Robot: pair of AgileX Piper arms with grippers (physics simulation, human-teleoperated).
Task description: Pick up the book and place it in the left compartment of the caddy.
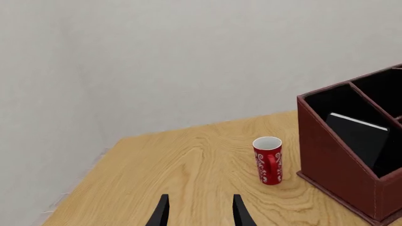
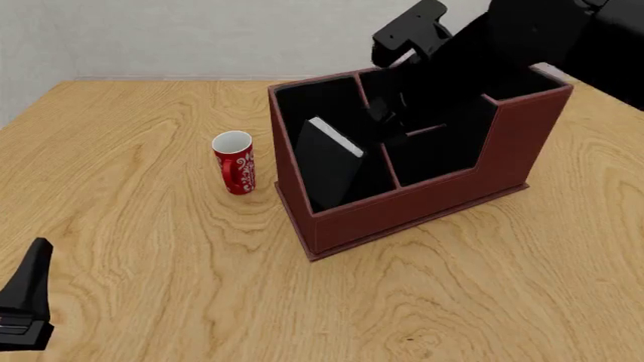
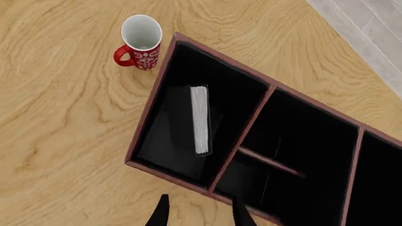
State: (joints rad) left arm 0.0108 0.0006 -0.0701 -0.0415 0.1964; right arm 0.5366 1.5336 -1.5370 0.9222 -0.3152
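The black book [image 2: 327, 162] with white page edges [image 3: 199, 120] stands leaning inside the left compartment [image 2: 307, 102] of the red-brown caddy [image 2: 403, 207]. Nothing holds it. It also shows in the left wrist view [image 1: 358, 139]. My right gripper [image 3: 199, 212] is open and empty, above the caddy's front wall near the divider between the left and middle slots. The right arm [image 2: 473, 53] hangs over the caddy, its fingers hard to make out against the black interior. My left gripper [image 1: 199, 209] is open and empty, low over the table at the near left [image 2: 26, 302].
A red mug [image 2: 234, 162] with white pattern stands upright on the table just left of the caddy, close to its wall. It shows in both wrist views [image 1: 268, 160] [image 3: 139, 42]. A grey wall runs behind the table's far edge.
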